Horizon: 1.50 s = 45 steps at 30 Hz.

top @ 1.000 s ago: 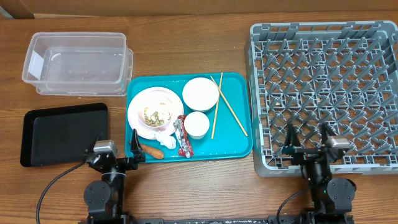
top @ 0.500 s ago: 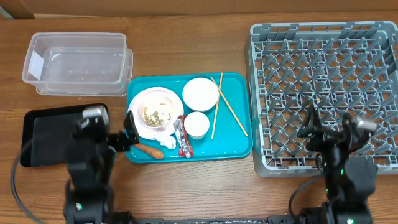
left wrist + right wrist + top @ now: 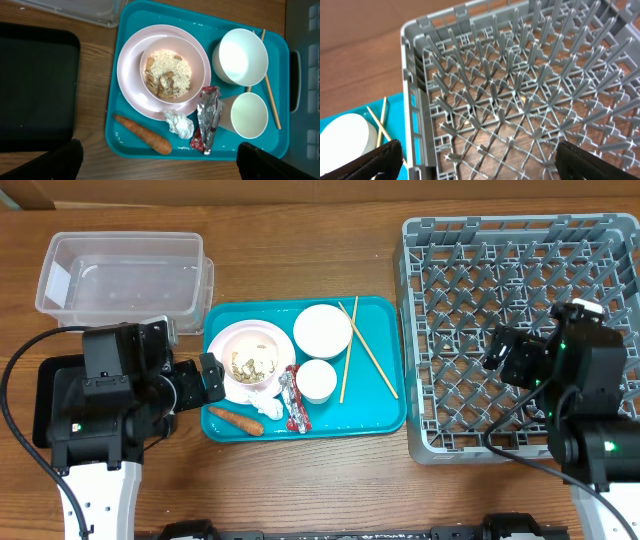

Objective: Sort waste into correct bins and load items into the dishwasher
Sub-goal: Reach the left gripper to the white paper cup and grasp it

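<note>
The teal tray (image 3: 385,412) holds the white plate (image 3: 222,363) with rice scraps (image 3: 167,75) in its middle. Beside it lie the carrot (image 3: 142,134), tissue (image 3: 180,124) and red-and-silver wrapper (image 3: 207,117). Two white bowls (image 3: 322,330) (image 3: 316,380) and the chopsticks (image 3: 365,350) fill the tray's right half. My left gripper (image 3: 200,383) hangs open at the tray's left edge, above the plate and carrot, holding nothing. My right gripper (image 3: 503,355) hangs open over the middle of the grey dish rack (image 3: 520,270), also holding nothing.
The clear tub (image 3: 125,280) stands at the back left. My left arm partly covers the black tray (image 3: 45,395) in front of the tub. The rack's tall wall (image 3: 412,100) borders the teal tray on the right.
Both arms have risen from the table's front edge and moved away from it: the left over the black tray toward the teal tray, the right over the dish rack. Both grippers stayed open.
</note>
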Each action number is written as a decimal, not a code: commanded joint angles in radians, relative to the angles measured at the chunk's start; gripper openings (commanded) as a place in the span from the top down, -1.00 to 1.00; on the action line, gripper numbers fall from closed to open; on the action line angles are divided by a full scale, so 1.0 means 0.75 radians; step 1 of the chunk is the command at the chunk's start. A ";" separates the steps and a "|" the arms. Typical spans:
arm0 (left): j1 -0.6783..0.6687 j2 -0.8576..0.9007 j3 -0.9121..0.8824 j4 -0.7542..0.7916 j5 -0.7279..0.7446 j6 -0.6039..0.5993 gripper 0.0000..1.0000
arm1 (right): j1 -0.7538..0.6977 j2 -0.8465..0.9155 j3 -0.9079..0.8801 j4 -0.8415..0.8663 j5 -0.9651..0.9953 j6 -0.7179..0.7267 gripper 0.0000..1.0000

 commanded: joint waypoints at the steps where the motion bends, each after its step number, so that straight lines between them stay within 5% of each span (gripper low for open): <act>1: 0.008 0.014 0.038 -0.042 0.060 -0.030 -1.00 | 0.004 0.014 0.043 -0.033 -0.021 0.001 -1.00; 8: -0.017 0.018 0.023 -0.083 0.133 -0.291 -1.00 | 0.003 0.014 0.043 -0.143 -0.020 0.002 -1.00; 17: -0.264 0.094 -0.107 -0.116 -0.056 -0.614 -1.00 | 0.004 0.014 0.042 -0.244 0.054 0.004 -1.00; 25: -0.441 0.280 -0.126 0.030 -0.122 -0.648 -1.00 | 0.004 0.014 0.042 -0.234 0.054 0.007 -1.00; 34: -0.696 0.526 -0.126 0.461 -0.119 -0.570 -0.91 | 0.004 0.014 0.042 -0.232 0.055 0.007 -1.00; 45: -0.741 0.733 -0.107 0.555 -0.129 -0.535 -0.38 | 0.004 0.014 0.042 -0.232 0.055 0.006 -1.00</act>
